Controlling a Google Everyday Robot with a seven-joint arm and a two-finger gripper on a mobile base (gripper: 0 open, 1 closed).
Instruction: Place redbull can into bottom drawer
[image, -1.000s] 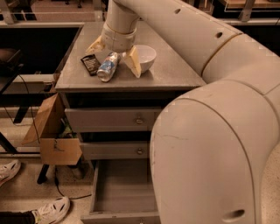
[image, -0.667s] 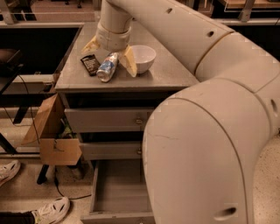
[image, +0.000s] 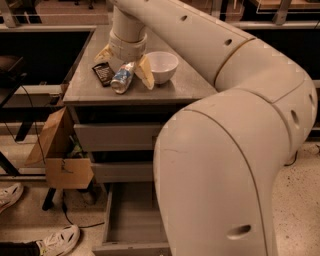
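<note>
The redbull can (image: 122, 77) lies on its side on the grey cabinet top (image: 185, 87), between a flat black snack packet (image: 103, 73) and a white bowl (image: 161, 65). My gripper (image: 125, 70) reaches down over the can, with one yellowish finger (image: 146, 73) to the can's right and the other finger to its left. The fingers stand apart, straddling the can without closing on it. The bottom drawer (image: 131, 220) is pulled out at floor level and looks empty. My large arm hides its right part.
Two closed drawers (image: 117, 136) sit above the open one. An open cardboard box (image: 59, 159) stands left of the cabinet. A person's white shoes (image: 57, 240) are on the floor at the lower left. Dark furniture stands at the left.
The gripper has shifted slightly left and settled around the can, and its left finger now shows beside the packet. The can, bowl and packet have not moved.
</note>
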